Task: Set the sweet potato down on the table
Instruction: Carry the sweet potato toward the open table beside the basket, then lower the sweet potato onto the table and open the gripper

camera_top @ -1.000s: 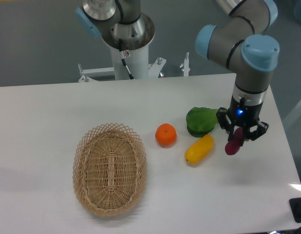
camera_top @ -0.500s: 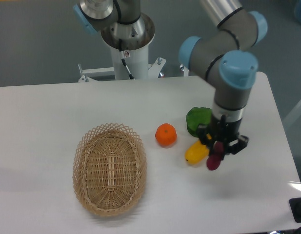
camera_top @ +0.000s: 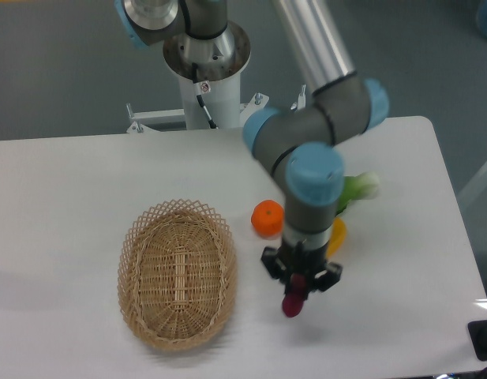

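Observation:
My gripper (camera_top: 300,289) points down over the front middle of the white table (camera_top: 69,181), to the right of the basket. It is shut on the dark purple sweet potato (camera_top: 293,303), which hangs below the fingers, its lower end still well above the tabletop. It does not touch the table. The arm's wrist hides most of the yellow vegetable behind it.
An oval wicker basket (camera_top: 177,271) stands at the front left, close to the gripper's left. An orange fruit (camera_top: 267,218) lies just behind the gripper. A yellow vegetable (camera_top: 336,234) and a green vegetable (camera_top: 357,189) lie partly hidden behind the arm.
The gripper has carried the sweet potato from the right side of the table leftward and toward the front, past the yellow vegetable, to a spot beside the basket.

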Controlling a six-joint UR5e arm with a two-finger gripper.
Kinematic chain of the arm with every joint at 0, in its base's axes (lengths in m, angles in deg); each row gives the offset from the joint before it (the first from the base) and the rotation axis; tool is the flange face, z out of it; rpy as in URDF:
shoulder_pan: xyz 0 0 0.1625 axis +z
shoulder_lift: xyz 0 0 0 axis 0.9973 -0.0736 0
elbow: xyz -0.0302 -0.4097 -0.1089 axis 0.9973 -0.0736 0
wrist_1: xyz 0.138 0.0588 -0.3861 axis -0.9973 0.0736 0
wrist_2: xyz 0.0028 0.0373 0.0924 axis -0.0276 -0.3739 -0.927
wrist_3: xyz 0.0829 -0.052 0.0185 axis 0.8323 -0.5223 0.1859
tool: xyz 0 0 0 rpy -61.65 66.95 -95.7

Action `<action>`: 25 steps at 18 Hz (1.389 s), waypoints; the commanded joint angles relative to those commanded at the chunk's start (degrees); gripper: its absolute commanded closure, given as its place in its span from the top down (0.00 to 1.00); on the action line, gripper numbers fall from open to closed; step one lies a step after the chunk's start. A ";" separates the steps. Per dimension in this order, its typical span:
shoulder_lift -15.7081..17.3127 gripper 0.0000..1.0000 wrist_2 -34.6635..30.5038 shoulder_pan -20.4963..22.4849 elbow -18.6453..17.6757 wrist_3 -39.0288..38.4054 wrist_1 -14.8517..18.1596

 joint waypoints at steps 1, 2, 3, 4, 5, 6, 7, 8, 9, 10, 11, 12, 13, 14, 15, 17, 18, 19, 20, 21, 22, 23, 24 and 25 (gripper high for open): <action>-0.35 0.36 0.09 -0.26 0.00 0.00 -0.35; -0.71 0.36 0.09 -0.44 0.00 0.09 -0.62; -1.32 0.36 0.00 -0.53 0.00 0.09 -0.79; -1.76 0.36 0.00 -0.70 0.09 0.35 -0.88; -1.85 0.36 0.00 -0.88 0.17 0.96 -0.88; -1.94 0.36 0.00 -1.14 0.26 1.49 -0.80; -1.94 0.36 0.00 -1.15 0.26 1.50 -0.79; -2.11 0.36 0.00 -1.15 0.26 1.50 -0.79; -2.20 0.36 0.00 -1.15 0.26 1.58 -0.79; -2.12 0.36 0.00 -1.15 0.35 1.59 -0.79; -2.20 0.37 0.00 -1.15 0.35 1.59 -0.79; -2.20 0.37 0.00 -1.15 0.35 1.67 -0.79; -2.12 0.43 0.00 -1.15 0.44 1.59 -0.79; -2.12 0.59 0.00 -1.15 0.61 1.59 -0.79; -2.29 0.86 0.00 -1.15 0.96 1.67 -0.88; -2.20 1.00 0.00 -1.15 1.67 1.59 -0.71; -2.12 1.00 -0.09 -1.15 1.67 1.59 -0.62; -1.68 1.00 0.00 -1.15 1.67 1.67 -0.62; -1.24 1.00 0.00 -1.06 1.76 1.67 -0.62; -0.63 1.00 0.00 -1.06 2.19 1.50 -0.44; -0.45 1.00 0.00 -0.97 2.98 1.67 -0.53; 0.25 1.00 -0.09 -0.71 3.68 1.76 -0.44; 0.95 1.00 -0.09 -0.36 4.13 2.20 -0.70; 1.66 1.00 -0.26 0.43 4.30 4.29 -0.71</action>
